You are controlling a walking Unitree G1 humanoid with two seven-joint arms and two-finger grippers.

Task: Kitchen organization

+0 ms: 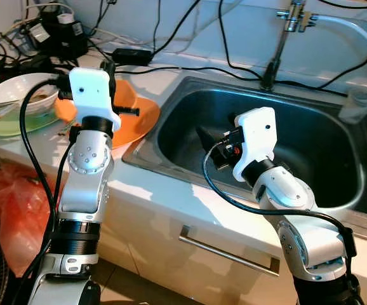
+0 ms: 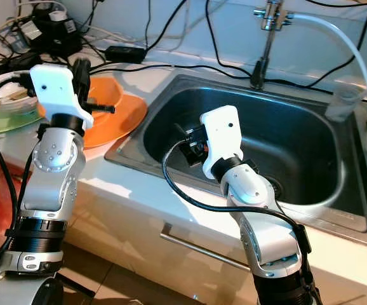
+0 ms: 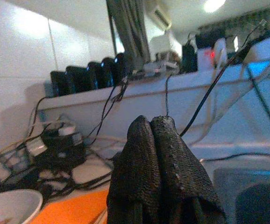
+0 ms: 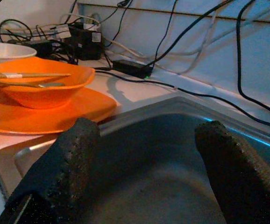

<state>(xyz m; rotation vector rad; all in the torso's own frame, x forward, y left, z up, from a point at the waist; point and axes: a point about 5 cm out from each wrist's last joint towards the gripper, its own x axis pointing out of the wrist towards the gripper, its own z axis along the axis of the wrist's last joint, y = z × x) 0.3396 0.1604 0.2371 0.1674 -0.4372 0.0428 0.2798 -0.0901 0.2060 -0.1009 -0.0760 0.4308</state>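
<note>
An orange bowl (image 4: 40, 86) holding chopsticks (image 4: 27, 79) sits on an orange plate (image 4: 46, 114) at the counter's (image 1: 164, 190) sink-side edge. The left gripper (image 3: 159, 172), fingers together, hovers just above it and is nearer. The right gripper (image 4: 144, 172), fingers apart, is held above the sink (image 1: 323, 127), facing the bowl.

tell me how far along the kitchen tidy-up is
Little looks done. The sink holds no dishes; the orange bowl with chopsticks, orange plate and white bowl sit on the counter. In hand: nothing. The left tool is shut over the orange dishes; the right tool is held open above the sink.
</note>
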